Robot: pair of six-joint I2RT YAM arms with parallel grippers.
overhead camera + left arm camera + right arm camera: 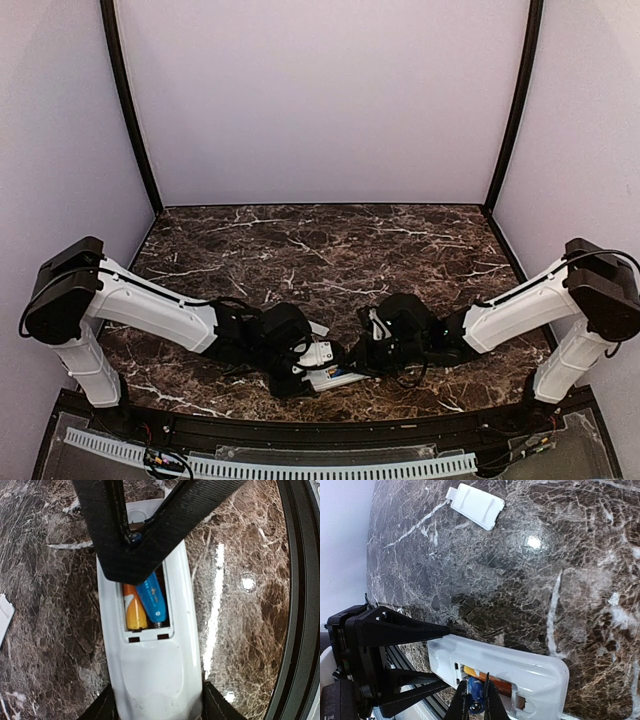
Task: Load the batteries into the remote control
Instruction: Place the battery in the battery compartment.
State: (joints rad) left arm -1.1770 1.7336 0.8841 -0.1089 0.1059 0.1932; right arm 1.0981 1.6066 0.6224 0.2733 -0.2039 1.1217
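Gripping the rear end of the remote control (155, 675) from both sides, the left fingers (102, 712) pin it back-up on the counter (545, 570) near the arms' bases. Its battery compartment (165, 587) lies open. The orange battery (134, 612) sits flat in the left slot. The blue battery (152, 600) lies aslant in the right slot, its lower end at the spring and its upper end pinched by the closed right fingers (130, 555). Pressing it down at this slant could wedge it against the orange cell. Letting go too soon could let the spring kick it out. A hard push might also skid the remote out of the left grip. Farther off lies the loose battery cover (475, 500).
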